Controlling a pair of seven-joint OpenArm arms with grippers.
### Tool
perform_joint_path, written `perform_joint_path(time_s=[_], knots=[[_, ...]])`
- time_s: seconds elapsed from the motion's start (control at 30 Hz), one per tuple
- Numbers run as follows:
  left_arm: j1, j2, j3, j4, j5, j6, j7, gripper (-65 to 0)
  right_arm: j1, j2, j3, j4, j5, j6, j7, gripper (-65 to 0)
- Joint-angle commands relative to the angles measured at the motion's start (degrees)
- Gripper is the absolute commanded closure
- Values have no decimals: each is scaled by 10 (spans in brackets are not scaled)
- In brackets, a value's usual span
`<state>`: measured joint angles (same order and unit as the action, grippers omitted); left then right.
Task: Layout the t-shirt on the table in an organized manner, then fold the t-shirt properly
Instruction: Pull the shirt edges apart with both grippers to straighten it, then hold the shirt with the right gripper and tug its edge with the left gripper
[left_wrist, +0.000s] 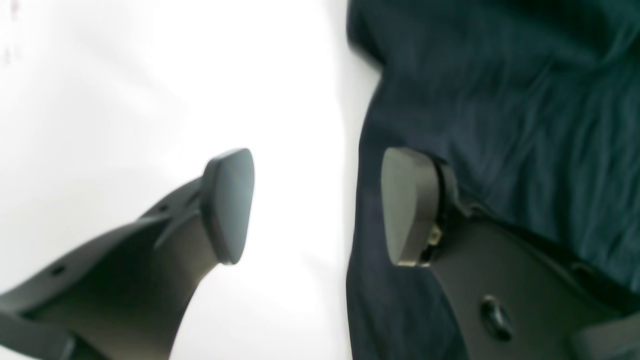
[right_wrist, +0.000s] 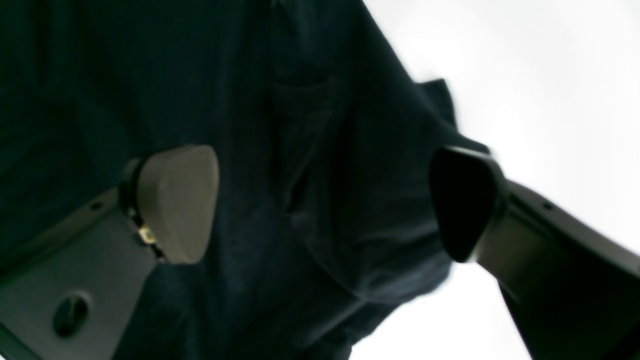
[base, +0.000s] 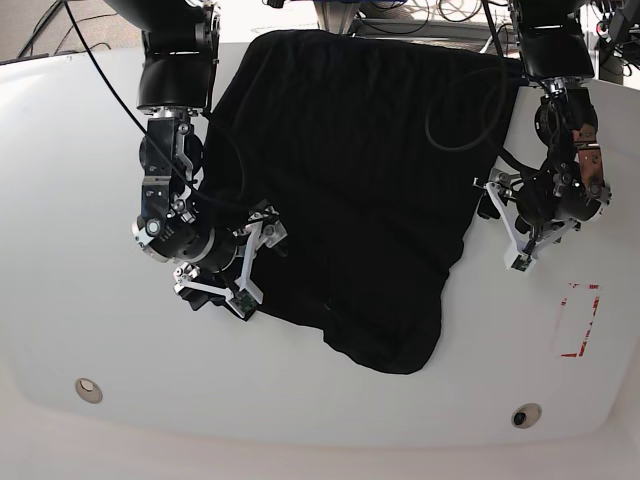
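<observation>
The black t-shirt (base: 360, 180) lies spread on the white table (base: 330, 420), its lower part bunched toward the front. My right gripper (base: 252, 265) is open and straddles the shirt's left edge. In the right wrist view the gripper (right_wrist: 320, 200) has both fingers apart, with dark fabric (right_wrist: 300, 150) between them. My left gripper (base: 507, 225) is open at the shirt's right edge. In the left wrist view this gripper (left_wrist: 320, 207) has one finger over bare table (left_wrist: 125, 100) and the other over the shirt (left_wrist: 500, 100). Neither gripper holds anything.
A red rectangular tape mark (base: 577, 320) sits on the table at the front right. Two small round holes (base: 88, 388) (base: 525, 413) lie near the front edge. Black cables (base: 470, 100) hang over the shirt's back right part.
</observation>
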<state>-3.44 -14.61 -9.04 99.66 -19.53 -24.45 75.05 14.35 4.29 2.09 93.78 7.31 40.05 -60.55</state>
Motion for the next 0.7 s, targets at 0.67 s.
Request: perform_joint_path(time_s=[0.67], knots=[[72, -5, -2, 50, -6, 0, -9, -318, 134, 19, -64, -344, 4, -1, 203, -479]])
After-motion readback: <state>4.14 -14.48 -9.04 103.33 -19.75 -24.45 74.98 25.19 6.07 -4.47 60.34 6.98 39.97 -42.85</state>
